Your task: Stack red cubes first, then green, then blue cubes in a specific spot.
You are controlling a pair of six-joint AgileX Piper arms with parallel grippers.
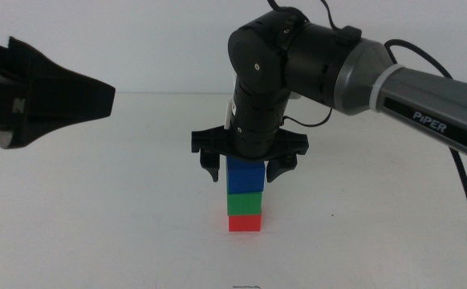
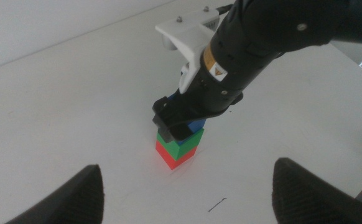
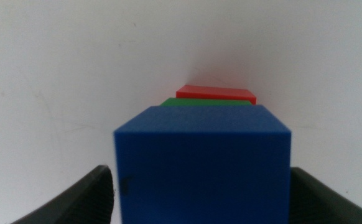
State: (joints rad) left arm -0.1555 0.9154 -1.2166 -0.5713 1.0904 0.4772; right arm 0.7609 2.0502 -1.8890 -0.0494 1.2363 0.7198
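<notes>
on my middle view the stack stands near the centre of the white table [image 1: 97, 233]: red cube [image 1: 244, 223] at the bottom touching the tabletop, green cube [image 1: 245, 203] on it, blue cube [image 1: 245, 175] on top, faces roughly aligned. the right gripper [image 1: 246, 172] draws away upward from the blue cube, its two dark jaws spread to either side of it. in the right wrist view i see the blue cube [image 3: 203, 163] filling the space between the jaws with a thin gap of table showing on each side, so i log the jaws as parted, not clamping; green [image 3: 206, 102] and red [image 3: 217, 93] edges show beyond it. the left gripper [image 1: 33, 92] waits at the left edge of the middle view, raised off the table, well apart from the stack, jaws spread wide with nothing between them.
</notes>
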